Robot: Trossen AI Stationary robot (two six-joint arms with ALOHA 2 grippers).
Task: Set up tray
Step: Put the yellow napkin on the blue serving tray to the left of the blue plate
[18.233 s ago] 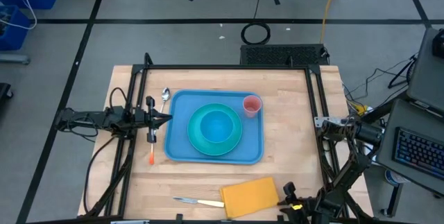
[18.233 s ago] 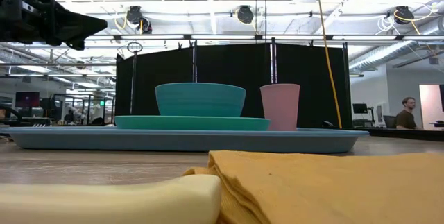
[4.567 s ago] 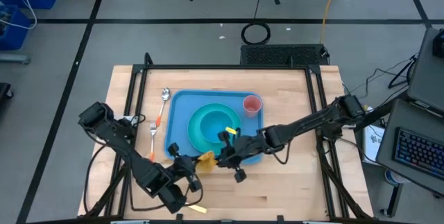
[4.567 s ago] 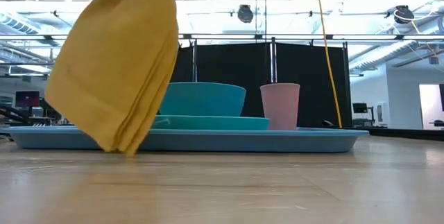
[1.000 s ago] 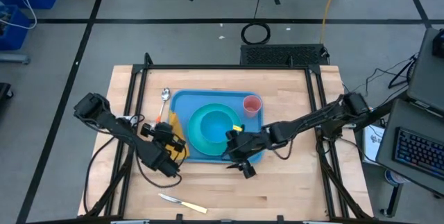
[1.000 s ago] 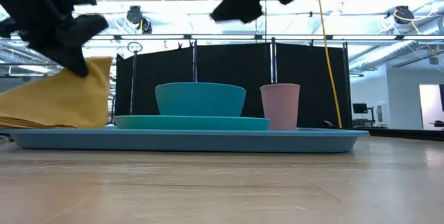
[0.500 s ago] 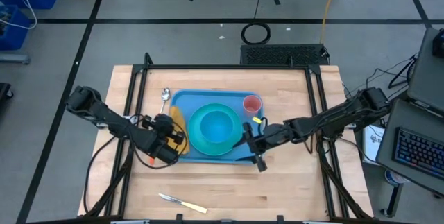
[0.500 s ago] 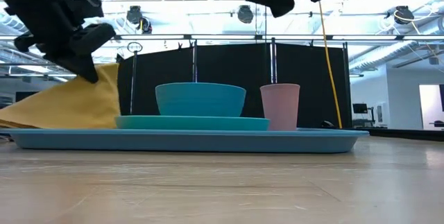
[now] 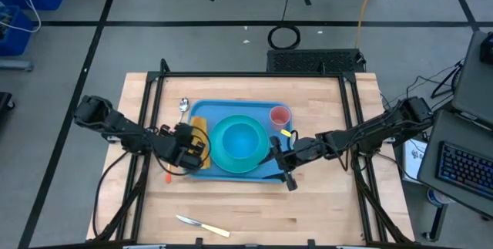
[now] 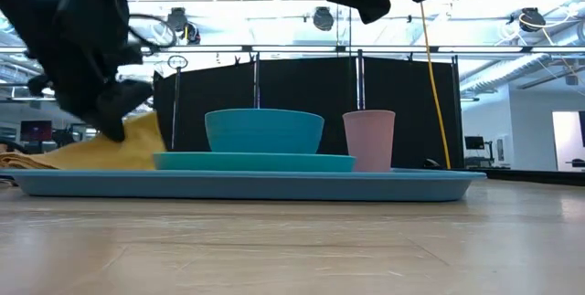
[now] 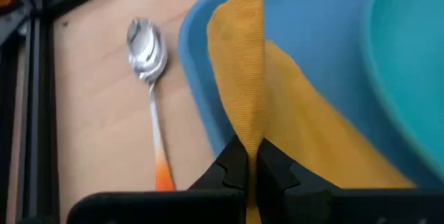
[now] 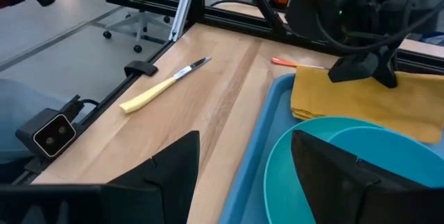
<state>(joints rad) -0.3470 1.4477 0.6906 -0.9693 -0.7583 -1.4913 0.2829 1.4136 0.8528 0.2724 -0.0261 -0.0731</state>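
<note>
I lay the yellow napkin (image 11: 277, 123) on the left side of the tray (image 9: 231, 173), which sits mid-counter. My left pincer (image 11: 245, 172) is clamped on the napkin; next it must release. My right pincer (image 12: 243, 175) hovers apart over the tray's right part.

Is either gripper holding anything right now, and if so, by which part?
The left gripper is shut on the yellow napkin, pinching a raised fold along its edge while the cloth lies on the tray. The right gripper is open and holds nothing.
</note>
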